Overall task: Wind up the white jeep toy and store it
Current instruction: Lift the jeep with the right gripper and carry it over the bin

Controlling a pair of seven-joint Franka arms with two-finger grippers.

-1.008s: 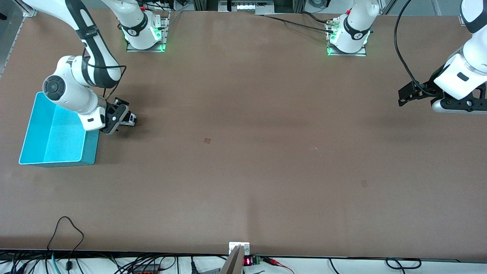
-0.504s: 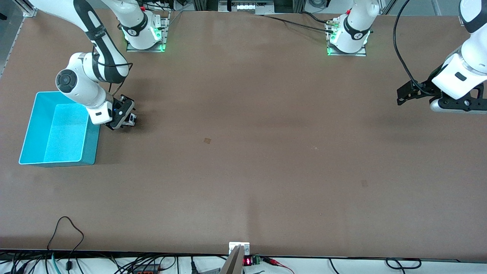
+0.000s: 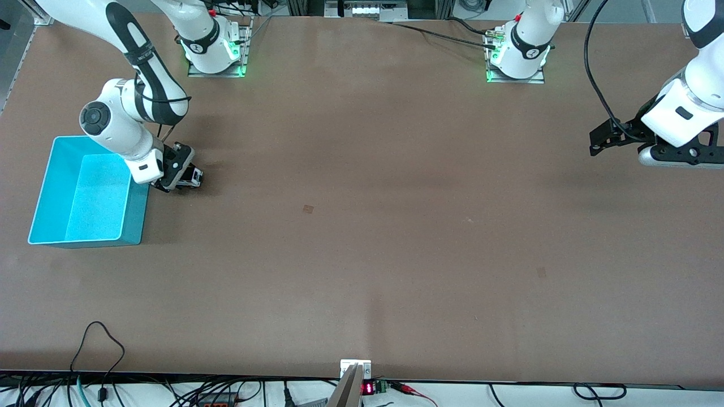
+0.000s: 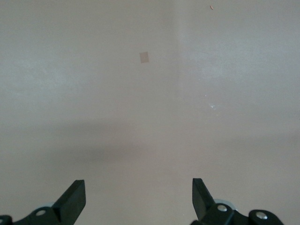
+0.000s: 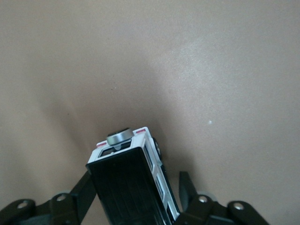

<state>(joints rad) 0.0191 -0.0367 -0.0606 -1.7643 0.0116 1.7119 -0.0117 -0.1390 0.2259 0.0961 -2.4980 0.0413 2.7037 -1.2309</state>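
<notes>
The right hand (image 3: 184, 180) is low at the right arm's end of the brown surface (image 3: 362, 226), just beside the long wall of the blue bin (image 3: 85, 195). It has the toy jeep (image 3: 193, 178) between its two fingers. In the front view the wrist and hand cover most of the jeep; only a small white and black corner shows past the hand, and from there I cannot tell whether the wheels touch the surface or hang just above it.

The right wrist view shows more. The jeep's (image 5: 133, 180) black roof runs back toward the camera and is cut off by the picture's edge. Its white end, with two small red marks and a round grey knob, points away. One dark finger (image 5: 186, 186) stands close at one flank of the car and the other close at its other flank, so the hand looks closed on the sides. The actual contact spots are hidden by the body, and the wheels are mostly out of sight.

The bin is open on top with nothing showing in the part that can be seen; the arm hides its corner nearest the robots.

The left hand (image 3: 676, 154) waits in the air over the left arm's end of the surface. In its wrist view the finger tips (image 4: 75, 199) stand wide apart with only bare surface between them.
</notes>
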